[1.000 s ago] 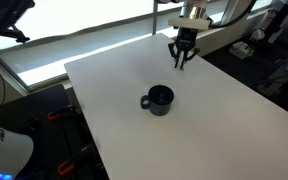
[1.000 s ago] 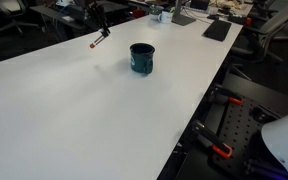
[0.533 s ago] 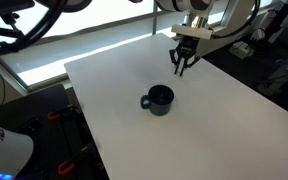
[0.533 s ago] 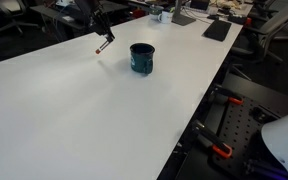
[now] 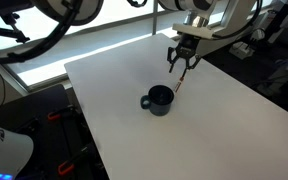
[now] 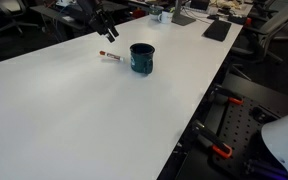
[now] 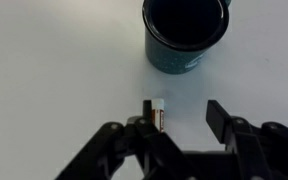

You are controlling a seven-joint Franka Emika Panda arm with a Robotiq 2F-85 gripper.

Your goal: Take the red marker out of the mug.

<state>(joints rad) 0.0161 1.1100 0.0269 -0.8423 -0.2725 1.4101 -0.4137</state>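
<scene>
High exterior views, wrist overhead, sharing mug (image 5: 160,99)

Premises: a robotics laboratory or research workroom, set within office-type space.

Evidence:
- A large white desk (image 5: 224,120) serves as a bare test surface.
- A robot arm (image 5: 196,10) with its pincer (image 5: 181,66) is stationed over the desk's far edge.
- Red-handled fittings (image 6: 221,150), seemingly clamps, sit on dark framing below the desk rim.
- A white rounded machine housing (image 6: 284,140) stands alongside.
- Dark workstations behind carry flat black devices (image 6: 217,30).
- A band of bright windows (image 5: 94,35) runs along one side.
</scene>
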